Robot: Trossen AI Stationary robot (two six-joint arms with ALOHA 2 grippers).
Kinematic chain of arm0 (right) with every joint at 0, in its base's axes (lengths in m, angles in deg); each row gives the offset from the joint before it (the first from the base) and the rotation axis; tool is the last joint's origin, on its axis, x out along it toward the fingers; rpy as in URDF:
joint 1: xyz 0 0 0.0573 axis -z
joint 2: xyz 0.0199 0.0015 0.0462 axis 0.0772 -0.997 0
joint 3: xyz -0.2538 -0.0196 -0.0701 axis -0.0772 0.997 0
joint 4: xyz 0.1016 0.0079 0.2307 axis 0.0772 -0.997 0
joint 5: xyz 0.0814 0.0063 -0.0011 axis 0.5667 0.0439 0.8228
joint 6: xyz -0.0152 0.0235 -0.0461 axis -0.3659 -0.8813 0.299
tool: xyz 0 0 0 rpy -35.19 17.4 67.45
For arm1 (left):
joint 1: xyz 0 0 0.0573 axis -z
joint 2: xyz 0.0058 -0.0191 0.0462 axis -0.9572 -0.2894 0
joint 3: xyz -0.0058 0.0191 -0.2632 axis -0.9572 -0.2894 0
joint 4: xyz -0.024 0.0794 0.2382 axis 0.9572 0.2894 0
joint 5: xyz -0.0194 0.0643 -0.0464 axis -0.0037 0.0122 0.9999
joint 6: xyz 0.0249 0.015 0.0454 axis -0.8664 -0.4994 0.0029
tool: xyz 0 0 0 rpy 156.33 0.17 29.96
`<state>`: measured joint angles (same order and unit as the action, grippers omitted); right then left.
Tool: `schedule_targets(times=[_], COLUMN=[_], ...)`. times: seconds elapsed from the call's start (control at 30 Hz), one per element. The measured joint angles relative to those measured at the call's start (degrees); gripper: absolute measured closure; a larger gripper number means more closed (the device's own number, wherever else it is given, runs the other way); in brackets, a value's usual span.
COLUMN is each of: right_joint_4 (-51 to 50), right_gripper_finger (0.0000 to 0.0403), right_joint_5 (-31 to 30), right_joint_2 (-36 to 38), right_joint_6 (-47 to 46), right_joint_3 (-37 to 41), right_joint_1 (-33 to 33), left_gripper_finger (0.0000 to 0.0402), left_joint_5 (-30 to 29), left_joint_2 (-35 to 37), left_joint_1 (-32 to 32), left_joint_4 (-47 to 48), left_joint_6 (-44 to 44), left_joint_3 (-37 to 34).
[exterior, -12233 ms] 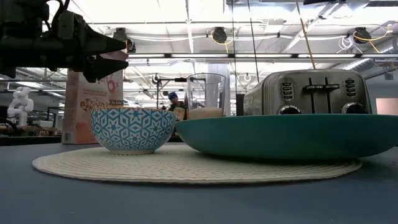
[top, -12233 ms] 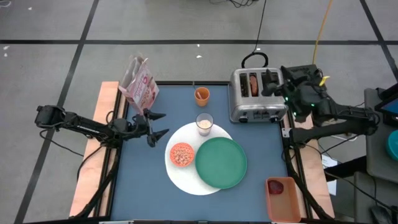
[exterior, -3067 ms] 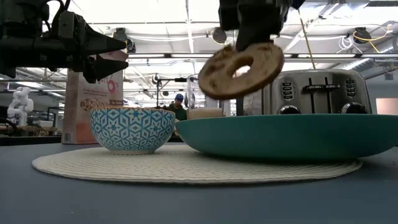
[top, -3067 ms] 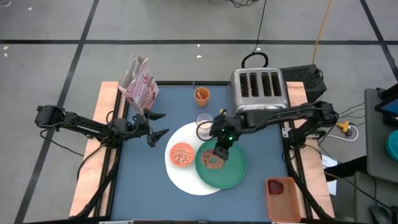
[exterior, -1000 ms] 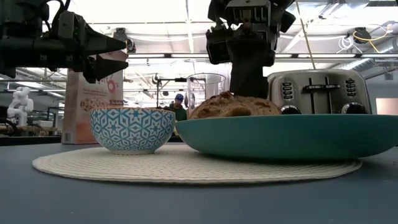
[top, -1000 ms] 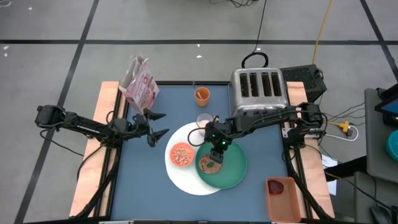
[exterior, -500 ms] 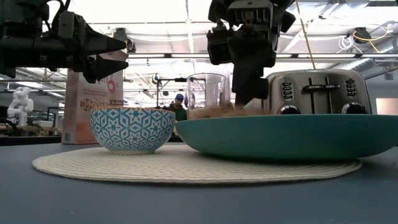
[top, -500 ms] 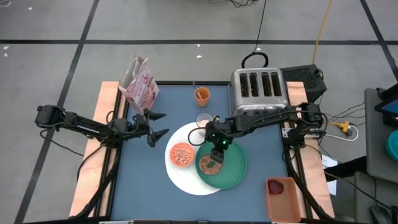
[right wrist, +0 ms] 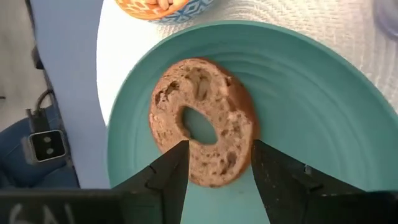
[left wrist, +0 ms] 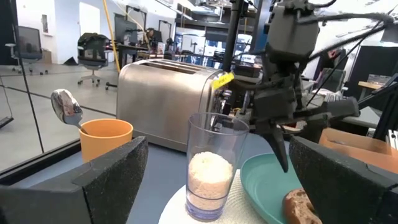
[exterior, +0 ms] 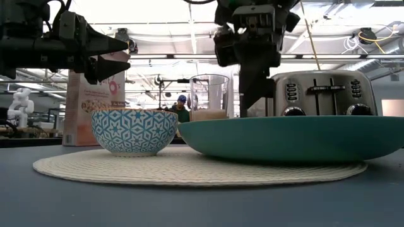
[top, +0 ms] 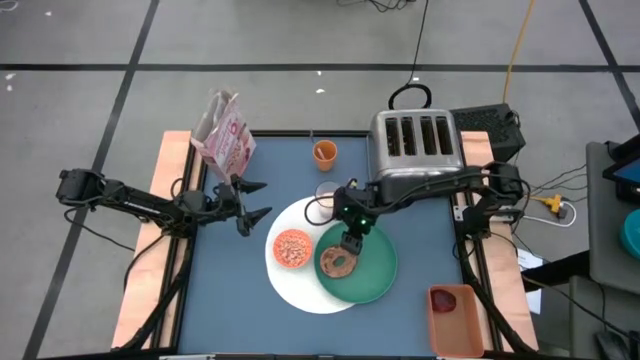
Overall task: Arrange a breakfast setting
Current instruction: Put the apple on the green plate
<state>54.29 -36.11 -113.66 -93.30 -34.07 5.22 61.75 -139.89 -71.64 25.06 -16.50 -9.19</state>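
Bagel (top: 339, 265) lay flat on the green plate (top: 372, 270), which overlapped the white placemat (top: 292, 285) near the desk's middle. The right gripper (top: 349, 243) hovered just above it, fingers open and empty. It looked light, firm-crusted and a little springy, best pinched across the ring from outer edge to hole. The left gripper (top: 252, 200) waited at the left, fingers spread, probably empty.

I log a blue table (top: 230, 290) carrying cereal box (top: 224, 133), orange cup (top: 324, 153), toaster (top: 414, 150), milk glass (top: 327, 193), and large white round placemat (top: 292, 284) centrally.
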Motion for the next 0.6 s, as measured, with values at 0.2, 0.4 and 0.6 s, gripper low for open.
schedule_targets(times=[0.2,0.4,0.6], right_joint_4=[-2.0,-7.0,-12.2], right_gripper_finger=[0.0236,0.0236,0.0235], right_joint_5=[-3.1,-4.1,-3.8], right_joint_2=[5.4,11.7,16.6], right_joint_6=[-1.0,-2.9,-5.1], right_joint_3=[0.0,0.0,0.0], right_joint_1=[-0.5,-1.8,-4.6], left_gripper_finger=[0.0011,0.0011,0.0011], left_joint_5=[0.0,0.0,0.0], left_joint_2=[0.0,0.0,0.0], left_joint_1=[0.0,0.0,0.0], left_joint_4=[0.1,0.1,0.1], left_joint_6=[-0.1,-0.1,-0.1], left_joint_3=[0.0,0.0,0.0])
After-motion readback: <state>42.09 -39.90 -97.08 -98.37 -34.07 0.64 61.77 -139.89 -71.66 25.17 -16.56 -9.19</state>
